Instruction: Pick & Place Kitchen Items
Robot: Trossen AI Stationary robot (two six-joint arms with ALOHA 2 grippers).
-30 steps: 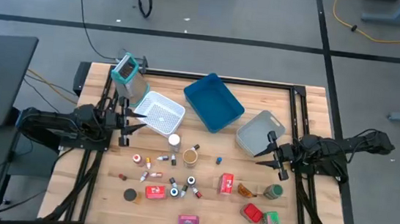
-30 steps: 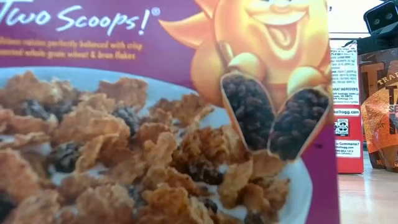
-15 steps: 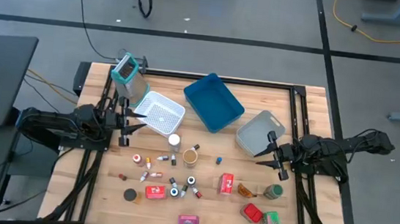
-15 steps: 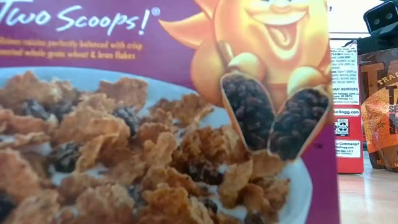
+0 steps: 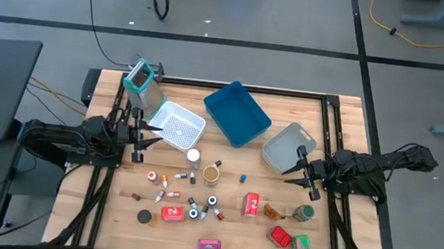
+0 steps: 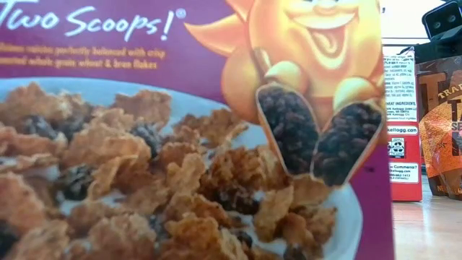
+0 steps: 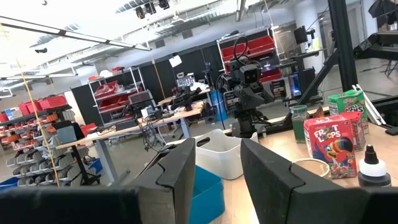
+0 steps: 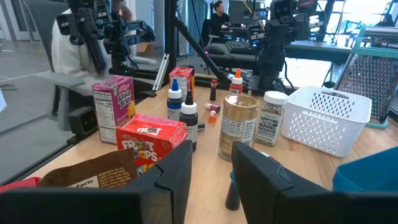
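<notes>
Two arms wait at opp. table edges, nothing held: left gripper [image 5: 149, 133] by the white mesh basket [image 5: 178, 126], right gripper [image 5: 292, 171] near the grey bin [image 5: 288, 144], fingers of both slightly spread. Kitchen items [image 5: 213, 199] lie scattered on the table [image 5: 102, 186] btw. them, below the blue tray [image 5: 237, 113].
</notes>
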